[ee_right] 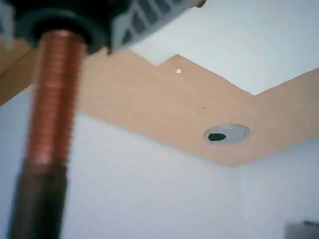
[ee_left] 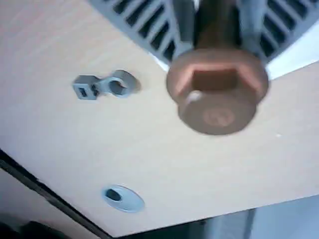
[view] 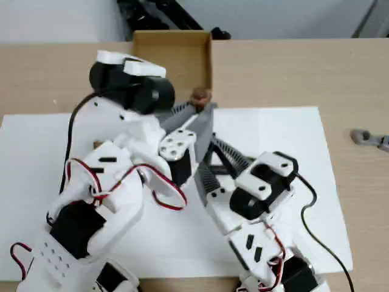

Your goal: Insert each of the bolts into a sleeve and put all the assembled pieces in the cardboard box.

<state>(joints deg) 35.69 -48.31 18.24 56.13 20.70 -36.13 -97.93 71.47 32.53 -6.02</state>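
Your left tool (ee_left: 217, 22) is clenched on the bolt (ee_left: 217, 94), up near the bench's (view: 352, 67) far edge, beside the box (view: 176, 61). I cannot tell how your right tool (view: 213, 158) grips. This looks like the joining step: next, push straight.

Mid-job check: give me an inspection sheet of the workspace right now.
Surface: wooden table with a white sheet.
Job's things: bolt held up near the box; dark ring around its thread, maybe a sleeve.
Clutter: grey clamp on the table, right of the sheet.
Grippers: left gripper shut on the bolt; right gripper meets it there.
Cables: red wires and a black cable loose along the arms.
Surroundings: grommet in the table; dark gear behind the box.
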